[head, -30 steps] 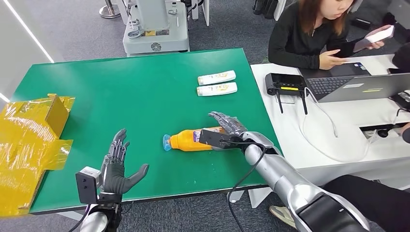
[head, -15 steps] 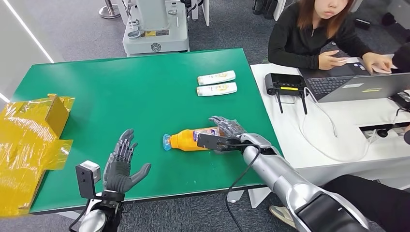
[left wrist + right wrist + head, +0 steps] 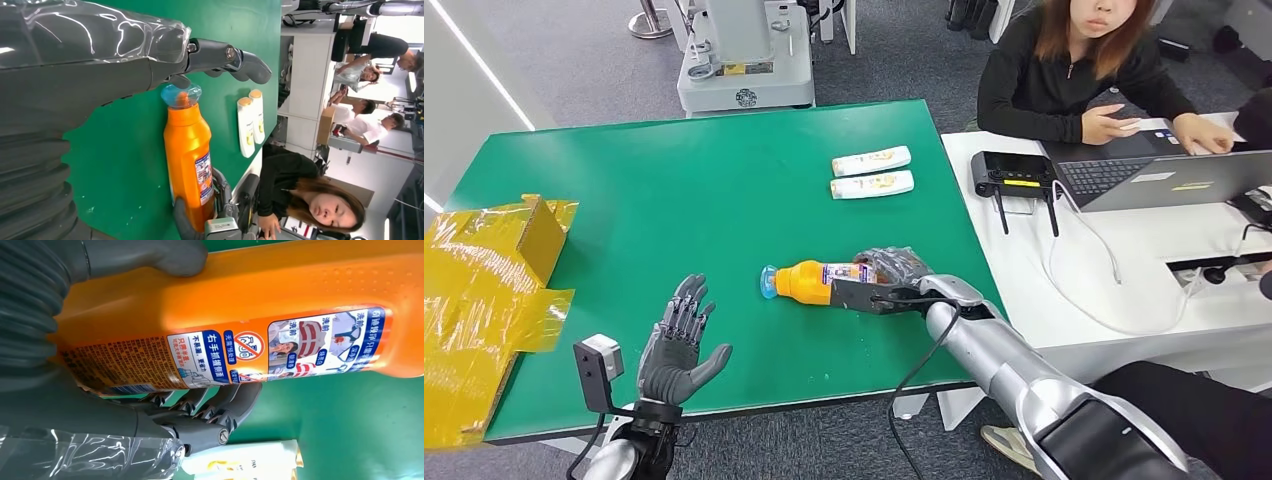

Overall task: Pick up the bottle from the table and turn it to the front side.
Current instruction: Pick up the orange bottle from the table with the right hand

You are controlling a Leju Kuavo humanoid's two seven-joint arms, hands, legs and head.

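Observation:
An orange bottle (image 3: 816,282) with a blue cap lies on its side on the green table (image 3: 724,190), cap pointing left. My right hand (image 3: 892,272) grips its base end, fingers wrapped over it. In the right wrist view the thumb (image 3: 150,255) and the fingers (image 3: 220,405) clamp the orange bottle (image 3: 280,295) across its back label of text and pictures. The left wrist view looks along the orange bottle (image 3: 187,165) from the cap end. My left hand (image 3: 676,345) hovers open near the table's front edge, left of the bottle.
Two white tubes (image 3: 872,172) lie side by side further back on the table. A yellow wrapped box (image 3: 484,290) sits at the left edge. A person (image 3: 1084,70) works at a white desk (image 3: 1124,250) with a laptop on the right.
My right hand's fingers have closed over the bottle's base and the bottle has shifted slightly. My left hand has turned a little.

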